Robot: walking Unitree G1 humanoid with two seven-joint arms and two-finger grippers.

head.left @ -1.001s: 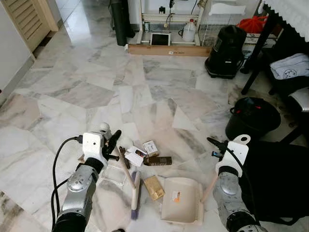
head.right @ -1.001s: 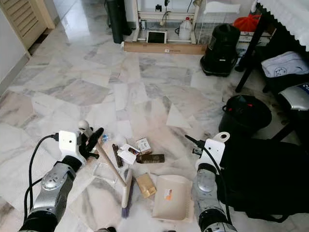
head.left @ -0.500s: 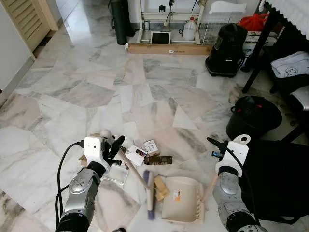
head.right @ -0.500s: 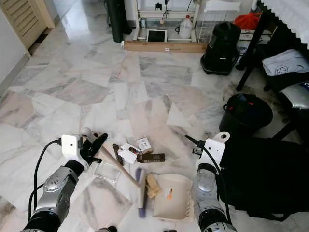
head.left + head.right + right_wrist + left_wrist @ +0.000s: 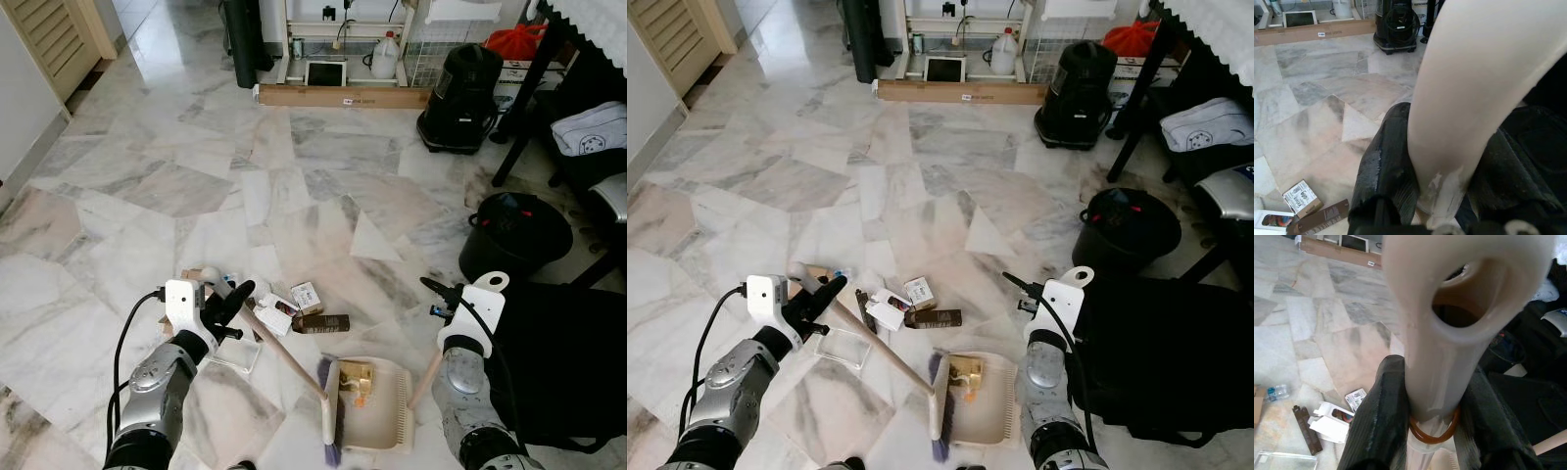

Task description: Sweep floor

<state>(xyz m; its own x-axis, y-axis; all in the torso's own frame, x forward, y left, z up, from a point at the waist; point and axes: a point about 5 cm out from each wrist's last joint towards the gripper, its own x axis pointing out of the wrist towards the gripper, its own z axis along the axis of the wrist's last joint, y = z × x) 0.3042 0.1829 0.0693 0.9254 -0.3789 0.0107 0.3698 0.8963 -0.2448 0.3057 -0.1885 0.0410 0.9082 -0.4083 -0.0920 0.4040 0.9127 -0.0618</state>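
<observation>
Your left gripper clamps the cream plastic broom handle; your right gripper clamps the beige dustpan handle; head views add the dustpan's tray.

Dustpan on floor between arms, gold packet in it. Brush head at dustpan's left edge, handle running up-left to left gripper. Right gripper right of dustpan, clamped on its handle. Boxes, wrappers just behind dustpan. Clear tray left of brush. Bucket right; vacuum far behind.
</observation>
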